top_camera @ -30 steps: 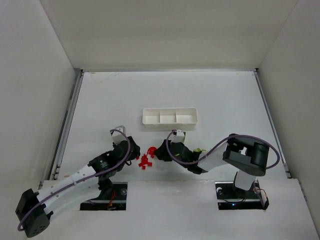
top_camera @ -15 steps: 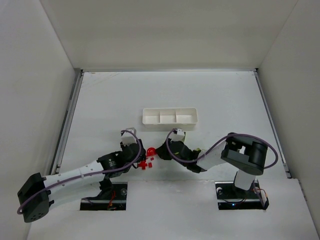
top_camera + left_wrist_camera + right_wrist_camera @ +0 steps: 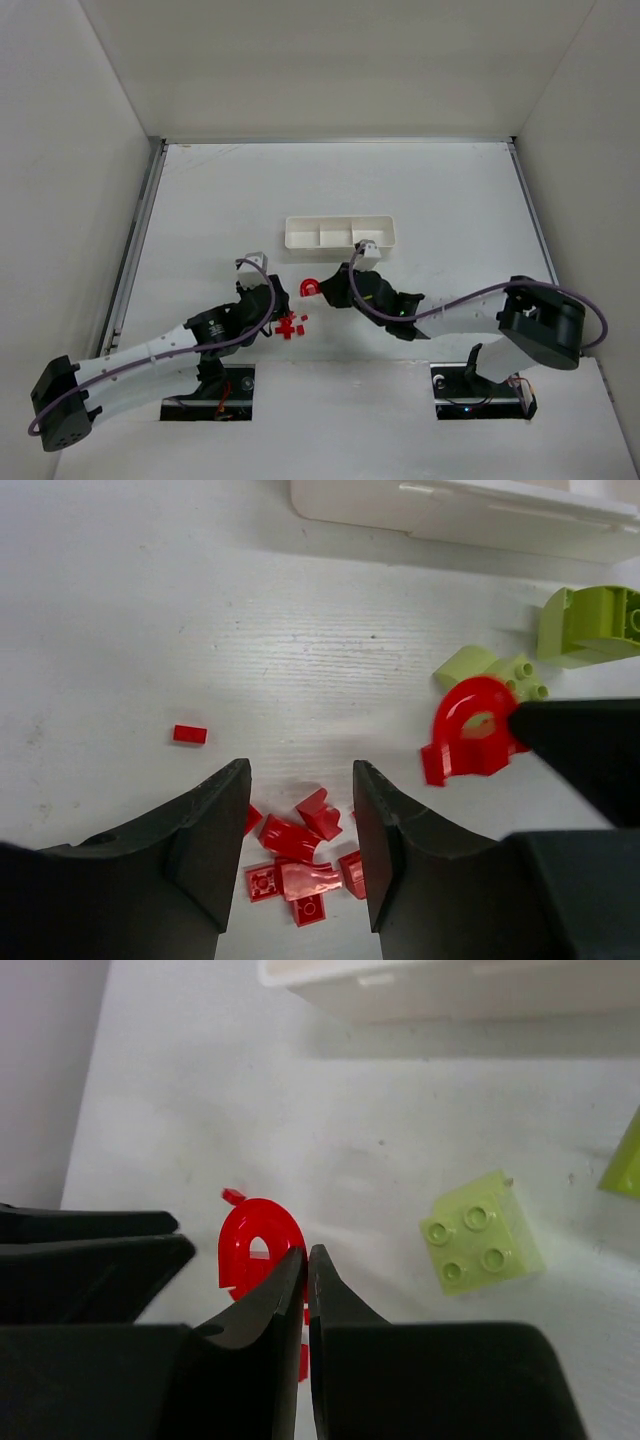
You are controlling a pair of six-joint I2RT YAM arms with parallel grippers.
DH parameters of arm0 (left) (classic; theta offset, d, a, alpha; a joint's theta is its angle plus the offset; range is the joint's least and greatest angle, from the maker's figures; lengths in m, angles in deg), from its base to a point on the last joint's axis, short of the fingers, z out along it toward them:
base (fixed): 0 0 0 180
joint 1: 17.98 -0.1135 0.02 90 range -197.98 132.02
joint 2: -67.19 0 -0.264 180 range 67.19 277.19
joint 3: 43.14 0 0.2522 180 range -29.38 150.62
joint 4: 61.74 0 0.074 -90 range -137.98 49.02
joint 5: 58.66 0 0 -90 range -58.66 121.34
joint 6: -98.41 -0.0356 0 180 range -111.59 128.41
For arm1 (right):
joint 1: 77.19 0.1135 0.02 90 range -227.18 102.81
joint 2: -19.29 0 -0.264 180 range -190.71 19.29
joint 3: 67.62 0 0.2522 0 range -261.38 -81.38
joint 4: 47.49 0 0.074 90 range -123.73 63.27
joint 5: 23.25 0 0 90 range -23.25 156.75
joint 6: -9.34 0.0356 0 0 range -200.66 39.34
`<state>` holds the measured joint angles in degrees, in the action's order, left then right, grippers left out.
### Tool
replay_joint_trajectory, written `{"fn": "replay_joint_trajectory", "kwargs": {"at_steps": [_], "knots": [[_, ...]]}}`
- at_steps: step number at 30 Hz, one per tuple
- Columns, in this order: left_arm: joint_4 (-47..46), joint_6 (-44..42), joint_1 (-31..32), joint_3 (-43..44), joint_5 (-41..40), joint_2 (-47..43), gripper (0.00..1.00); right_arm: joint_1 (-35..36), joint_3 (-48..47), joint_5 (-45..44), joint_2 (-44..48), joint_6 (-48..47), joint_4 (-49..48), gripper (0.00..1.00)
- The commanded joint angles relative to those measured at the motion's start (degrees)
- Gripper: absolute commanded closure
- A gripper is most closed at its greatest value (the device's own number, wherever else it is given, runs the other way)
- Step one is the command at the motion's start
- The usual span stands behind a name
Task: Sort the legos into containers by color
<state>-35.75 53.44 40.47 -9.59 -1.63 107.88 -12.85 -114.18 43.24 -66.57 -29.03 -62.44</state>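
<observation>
White bench point(image 3: 450, 200): the tray point(image 3: 310, 252) lies just toward the far edge from the right pincer point(image 3: 306, 1252), clamped on a red arch brick point(image 3: 255, 1245); the left pincer point(image 3: 300, 780) gapes empty.

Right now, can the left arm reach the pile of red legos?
Likely yes: the left end effector hangs open above the red legos, nothing between; the right end effector and its red arch sit aside.

overhead looks down; wrist cameras close, sharing tray point(image 3: 340, 250)
</observation>
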Motion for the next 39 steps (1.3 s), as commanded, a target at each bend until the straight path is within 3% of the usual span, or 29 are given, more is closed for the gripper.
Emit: {"fn": "replay_joint_trajectory", "kwargs": {"at_steps": [1, 8, 15, 24, 29, 36, 39], "knots": [[2.97, -0.30, 1.00, 3.06, -1.92, 0.71, 0.58, -3.63, -4.29, -1.63, 4.56, -7.32, 0.76, 0.91], [2.45, -1.44, 4.68, 4.99, -2.88, 5.89, 0.56, -15.76, -12.01, -2.42, 1.24, -15.68, 3.22, 0.91], [0.87, -1.71, 8.64, 6.31, -4.82, 10.46, 0.51, -20.52, -18.88, -4.27, -7.20, -20.26, 4.71, 0.91], [1.22, -0.83, 10.93, 6.40, -9.12, 10.82, 0.51, -19.74, -18.62, -3.13, -5.80, -19.73, 5.33, 0.91], [1.04, 0.66, 9.62, 4.47, -8.25, 6.69, 0.52, -15.34, -24.15, -2.16, -11.86, -20.17, 6.38, 0.90], [1.57, 2.51, 10.23, 4.38, -6.67, 8.61, 0.52, -14.72, -29.07, -1.63, -16.87, -19.73, 6.91, 0.89], [1.39, 2.34, 10.93, 4.73, -6.93, 10.20, 0.52, -14.64, -30.92, -0.67, -18.19, -19.56, 7.44, 0.83]]}}
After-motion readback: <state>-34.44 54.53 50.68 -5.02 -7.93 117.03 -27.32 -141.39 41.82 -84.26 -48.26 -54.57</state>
